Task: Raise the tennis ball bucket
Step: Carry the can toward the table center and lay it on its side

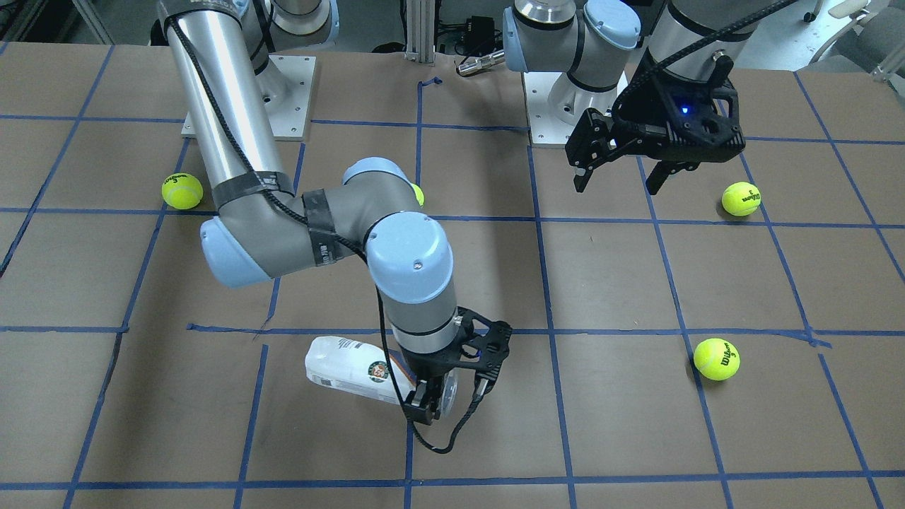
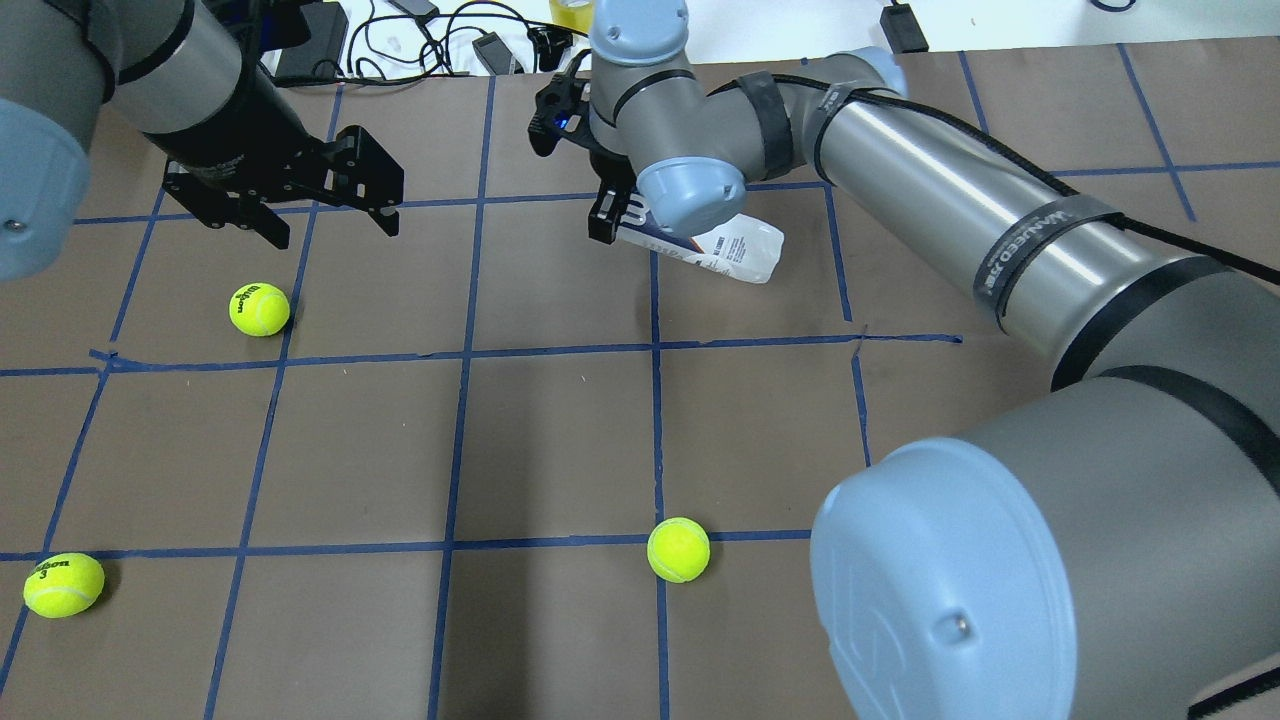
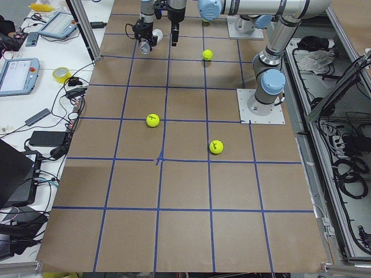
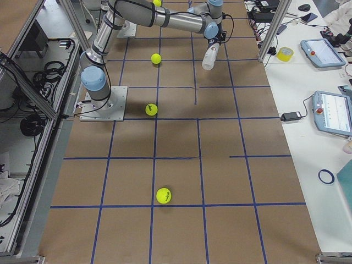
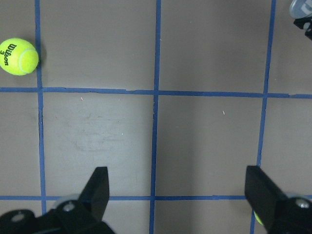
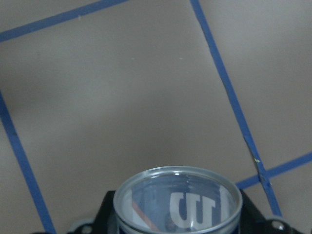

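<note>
The tennis ball bucket (image 1: 346,367) is a clear can with a white and navy label. It lies roughly level, low over the brown table. My right gripper (image 1: 431,404) is shut on its silver-rimmed end. The overhead view shows the bucket (image 2: 735,245) sticking out from under my right wrist and the gripper (image 2: 612,215). In the right wrist view the open rim (image 6: 178,197) fills the bottom edge, with a dark finger (image 6: 105,214) on each side. I cannot tell whether the bucket touches the table. My left gripper (image 1: 619,180) is open and empty, hovering well away from it; it also shows in the overhead view (image 2: 330,225).
Yellow-green tennis balls lie loose on the table: one by my left gripper (image 2: 259,309), one at the near left (image 2: 63,584), one near the middle (image 2: 678,549). The front view shows another (image 1: 182,191) by my right arm. Cables and devices lie past the far edge (image 2: 430,40).
</note>
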`<state>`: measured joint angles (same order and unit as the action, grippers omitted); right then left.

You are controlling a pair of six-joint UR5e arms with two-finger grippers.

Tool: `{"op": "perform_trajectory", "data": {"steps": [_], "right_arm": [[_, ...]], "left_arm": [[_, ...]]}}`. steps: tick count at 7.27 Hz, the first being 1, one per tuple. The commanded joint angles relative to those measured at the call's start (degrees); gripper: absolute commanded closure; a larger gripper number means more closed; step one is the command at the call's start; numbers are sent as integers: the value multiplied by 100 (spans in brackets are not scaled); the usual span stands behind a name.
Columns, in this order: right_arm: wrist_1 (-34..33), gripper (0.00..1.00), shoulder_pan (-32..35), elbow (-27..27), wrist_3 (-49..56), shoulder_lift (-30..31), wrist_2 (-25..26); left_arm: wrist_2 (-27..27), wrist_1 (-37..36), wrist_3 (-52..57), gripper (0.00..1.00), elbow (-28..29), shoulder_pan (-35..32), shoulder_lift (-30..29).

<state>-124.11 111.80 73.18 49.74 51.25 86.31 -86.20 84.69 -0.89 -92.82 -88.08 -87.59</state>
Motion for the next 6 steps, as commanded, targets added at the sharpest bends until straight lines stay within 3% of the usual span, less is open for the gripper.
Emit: {"op": "perform_trajectory", "data": {"steps": [1,3,4,5,6], "right_arm": [[-43,99,508,3,699,-18,-17],[-35,94,571,56,1133,-62,-96],[-35,75,571,134,1082,-132,-201],[-9,47,571,196,925,-167,-315],[-34,45,571,214,897,-150,-342]], "left_arm": [[-2,47,-25,0,-16,10,-65],[15,30,-78,0,-34,19,-65],[24,-14,-78,0,-69,45,-73],[-2,-32,-9,0,-78,54,-82],[-3,-93,-17,0,-69,80,-100]]}}
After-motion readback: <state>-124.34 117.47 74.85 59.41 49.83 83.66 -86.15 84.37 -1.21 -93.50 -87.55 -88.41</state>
